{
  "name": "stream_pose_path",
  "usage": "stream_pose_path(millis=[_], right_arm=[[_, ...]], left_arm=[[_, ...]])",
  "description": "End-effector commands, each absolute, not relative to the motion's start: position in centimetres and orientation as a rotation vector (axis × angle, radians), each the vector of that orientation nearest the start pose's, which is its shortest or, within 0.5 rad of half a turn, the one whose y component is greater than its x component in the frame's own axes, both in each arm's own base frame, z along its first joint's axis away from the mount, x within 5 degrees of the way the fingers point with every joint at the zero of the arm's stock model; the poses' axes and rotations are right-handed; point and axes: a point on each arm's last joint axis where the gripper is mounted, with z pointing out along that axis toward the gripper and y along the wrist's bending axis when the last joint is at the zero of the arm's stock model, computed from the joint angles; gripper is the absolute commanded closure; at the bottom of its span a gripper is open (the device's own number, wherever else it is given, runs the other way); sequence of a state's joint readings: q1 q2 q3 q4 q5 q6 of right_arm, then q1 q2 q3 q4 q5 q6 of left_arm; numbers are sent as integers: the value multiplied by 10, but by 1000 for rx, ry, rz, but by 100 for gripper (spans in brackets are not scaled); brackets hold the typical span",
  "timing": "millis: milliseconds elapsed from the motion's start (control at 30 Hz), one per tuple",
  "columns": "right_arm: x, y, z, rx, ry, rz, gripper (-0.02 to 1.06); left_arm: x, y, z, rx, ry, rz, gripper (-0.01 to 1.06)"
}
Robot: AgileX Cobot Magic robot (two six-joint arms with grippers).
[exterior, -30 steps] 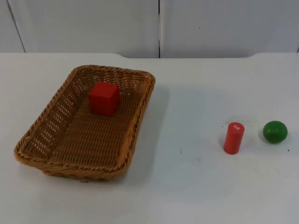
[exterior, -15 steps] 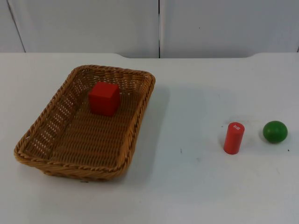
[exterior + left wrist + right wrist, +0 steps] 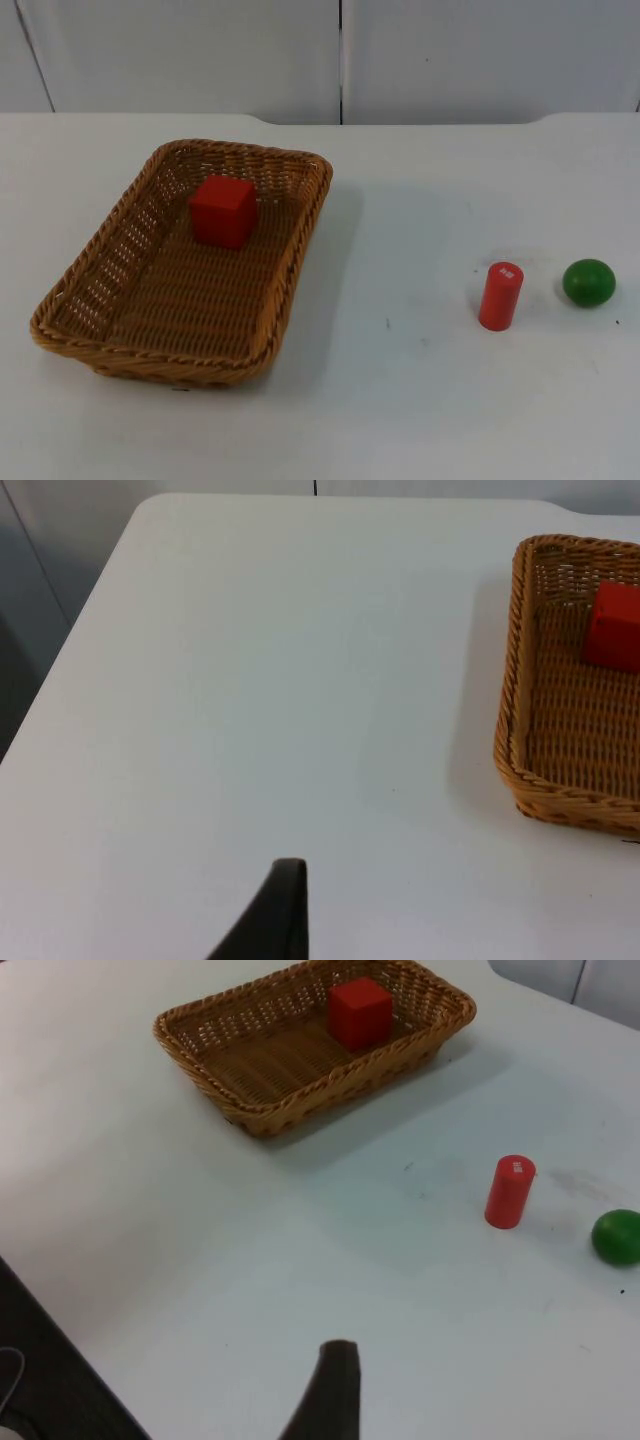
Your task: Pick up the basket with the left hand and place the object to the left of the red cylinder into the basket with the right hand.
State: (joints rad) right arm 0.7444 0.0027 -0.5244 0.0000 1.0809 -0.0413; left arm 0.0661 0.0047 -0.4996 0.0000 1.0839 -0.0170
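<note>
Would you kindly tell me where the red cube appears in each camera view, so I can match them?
Top view: red cube inside the wicker basket, toward its far end.
Left wrist view: cube inside the basket, cut by the picture's edge.
Right wrist view: cube in the basket.
Shared landmark: the basket.

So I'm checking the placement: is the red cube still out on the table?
No, the red cube sits inside the basket, at its far end.

Left gripper (image 3: 285, 905): one matte black fingertip showing, slim, tapering up to a blunt, rounded end. Right gripper (image 3: 335, 1385): same story, a dark fingertip, narrow with a rounded tip.
</note>
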Motion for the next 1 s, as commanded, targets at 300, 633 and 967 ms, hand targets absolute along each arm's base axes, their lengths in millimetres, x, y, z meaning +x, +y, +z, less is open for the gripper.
stream_pose_path(millis=[300, 633, 967], right_arm=[[-6, -5, 280, -789, 1919, 435, -1], [-6, -5, 280, -789, 1919, 435, -1], [-6, -5, 280, -791, 1918, 434, -1]], left_arm=[[-5, 0, 275, -90, 2062, 45, 0], [-5, 0, 275, -90, 2062, 42, 0], [-5, 0, 275, -90, 2062, 42, 0]])
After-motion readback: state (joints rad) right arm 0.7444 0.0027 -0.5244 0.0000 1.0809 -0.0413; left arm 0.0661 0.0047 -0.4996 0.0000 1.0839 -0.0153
